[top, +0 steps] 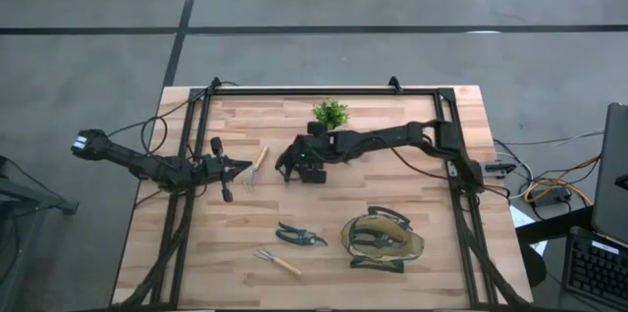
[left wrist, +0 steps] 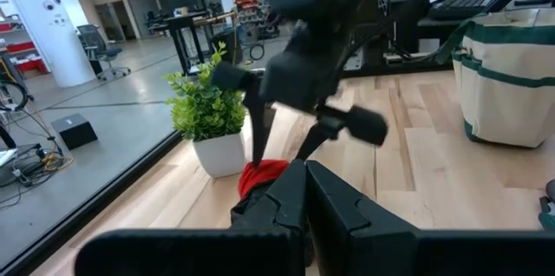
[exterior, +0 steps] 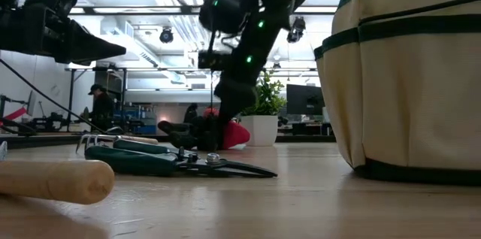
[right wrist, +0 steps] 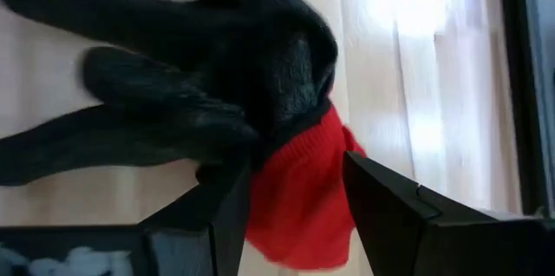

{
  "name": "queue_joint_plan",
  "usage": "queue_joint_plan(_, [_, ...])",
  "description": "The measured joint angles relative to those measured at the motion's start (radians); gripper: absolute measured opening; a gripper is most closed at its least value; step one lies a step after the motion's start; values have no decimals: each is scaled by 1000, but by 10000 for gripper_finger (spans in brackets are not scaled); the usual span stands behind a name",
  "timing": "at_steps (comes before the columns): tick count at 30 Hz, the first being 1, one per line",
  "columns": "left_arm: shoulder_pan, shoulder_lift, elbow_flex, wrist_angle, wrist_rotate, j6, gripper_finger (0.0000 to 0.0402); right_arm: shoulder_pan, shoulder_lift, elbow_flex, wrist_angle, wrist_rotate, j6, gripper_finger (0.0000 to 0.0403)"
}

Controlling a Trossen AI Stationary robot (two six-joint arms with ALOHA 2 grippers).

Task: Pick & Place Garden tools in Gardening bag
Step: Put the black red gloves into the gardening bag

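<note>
The black glove (right wrist: 217, 68) with a red cuff (right wrist: 295, 198) lies on the table near the potted plant; it also shows in the low view (exterior: 197, 132). My right gripper (right wrist: 299, 180) is open above it and points down, one finger on each side of the cuff. My left gripper (top: 243, 164) is shut and empty. It hovers at the table's left, beside a wooden-handled rake (top: 257, 162). The khaki bag (top: 383, 241) stands at the near right with dark shears inside it. Another pair of shears (top: 299, 235) and a second rake (top: 278, 261) lie near the front. My right gripper comes down on the glove from above with its fingers (right wrist: 390, 215) on either side of the red cuff (right wrist: 321, 172). The glove lies flat on the table. I cannot tell whether the fingers touch it.
A small green potted plant (top: 331, 113) stands just behind the glove, close to my right gripper. A black frame runs along the table's far and side edges (top: 324, 90). In the low view, the shears (exterior: 180, 162) and a wooden handle (exterior: 52, 180) lie in the foreground.
</note>
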Motion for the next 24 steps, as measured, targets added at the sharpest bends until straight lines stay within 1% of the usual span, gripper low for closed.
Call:
queue_joint_plan(4, [0, 0, 0, 1, 0, 0, 12, -24, 35, 33, -22, 9, 23, 173])
queue_joint_plan(8, [0, 0, 0, 0, 0, 0, 12, -37, 50, 40, -24, 6, 28, 155])
queue_joint_plan(11, [0, 0, 0, -1, 0, 0, 12, -39, 51, 38, -23, -4, 25, 131])
queue_joint_plan(19, [0, 0, 0, -2, 0, 0, 12, -39, 45, 34, -24, -8, 24, 49])
queue_joint_plan(24, [0, 0, 0, -2, 0, 0, 12, -39, 45, 34, -24, -8, 24, 18])
